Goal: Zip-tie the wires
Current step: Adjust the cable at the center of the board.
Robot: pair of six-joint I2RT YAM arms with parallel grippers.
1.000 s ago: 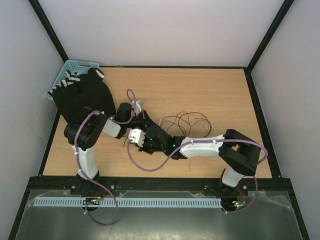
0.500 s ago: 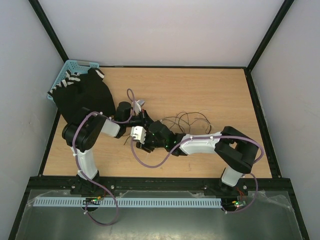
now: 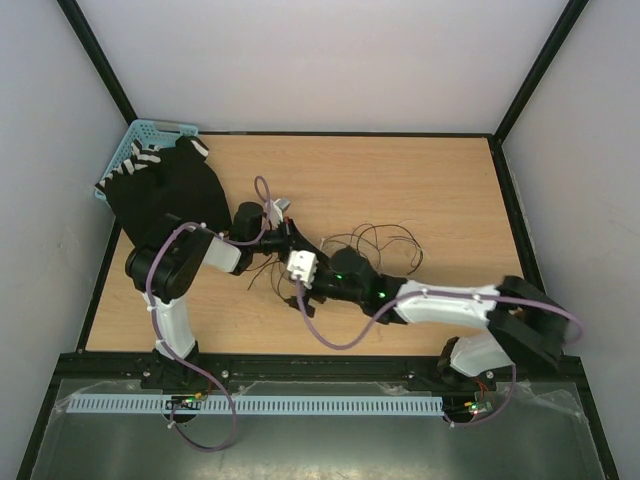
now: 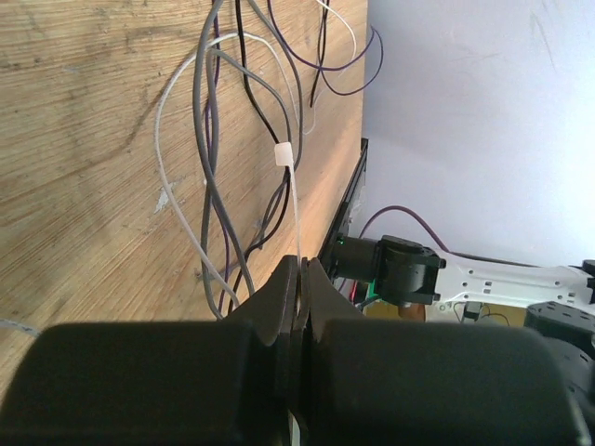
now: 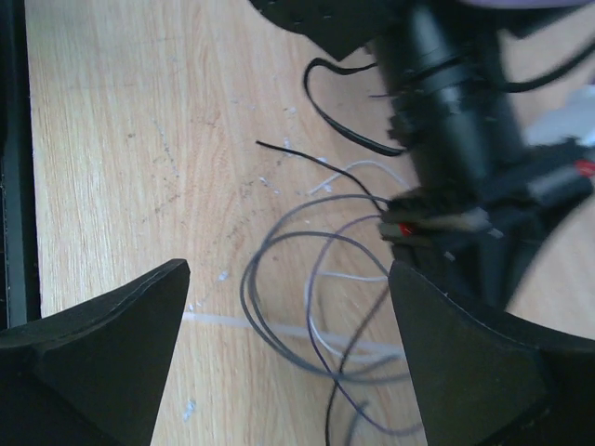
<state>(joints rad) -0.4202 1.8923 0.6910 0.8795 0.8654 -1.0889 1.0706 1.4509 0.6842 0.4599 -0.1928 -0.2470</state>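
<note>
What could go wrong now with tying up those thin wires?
The left gripper pinches the zip tie by its tail alone, while the right gripper is open and empty; a pull might drag the wires along rather than tighten. Loose loops lie right below the right gripper and could snag if it moves.

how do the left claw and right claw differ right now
The left claw is shut, the right claw wide open. The left claw pinches the zip tie by its tail; the right claw holds nothing, with wires lying on the table below its gap. Both have black fingers.
</note>
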